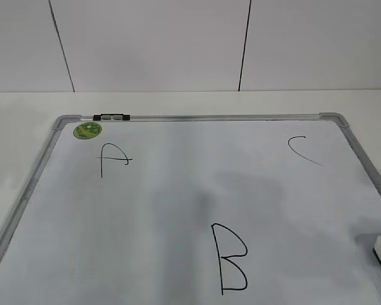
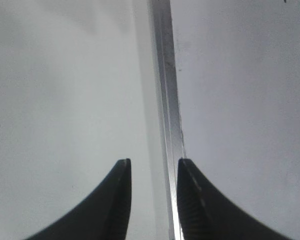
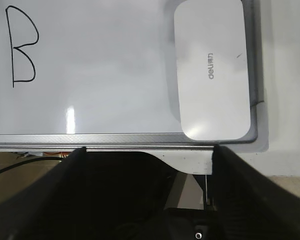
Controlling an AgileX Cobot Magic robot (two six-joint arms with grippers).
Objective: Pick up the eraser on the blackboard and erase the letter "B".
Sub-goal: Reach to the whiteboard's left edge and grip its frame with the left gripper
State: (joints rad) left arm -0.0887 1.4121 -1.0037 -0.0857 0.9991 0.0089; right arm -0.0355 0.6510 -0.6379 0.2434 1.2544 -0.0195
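The blackboard (image 1: 197, 190) is seen lying flat, its silver frame running up between the fingers of the left gripper (image 2: 154, 172), which is held open by a modest gap with nothing in it. The right gripper (image 3: 147, 165) is spread wide and empty, poised at the board's near frame rail. The letter "B" (image 3: 21, 44) is found ahead of it and well off to its left, fully drawn and untouched. The eraser (image 3: 212, 70) lies ahead and slightly right of that gripper, in the board's corner beside the frame, apart from both fingers. It is judged light, rigid and smooth-shelled, so slipping is likely if pinched by its rounded ends. It would best be grasped across its narrower width, on the long straight sides near the middle.
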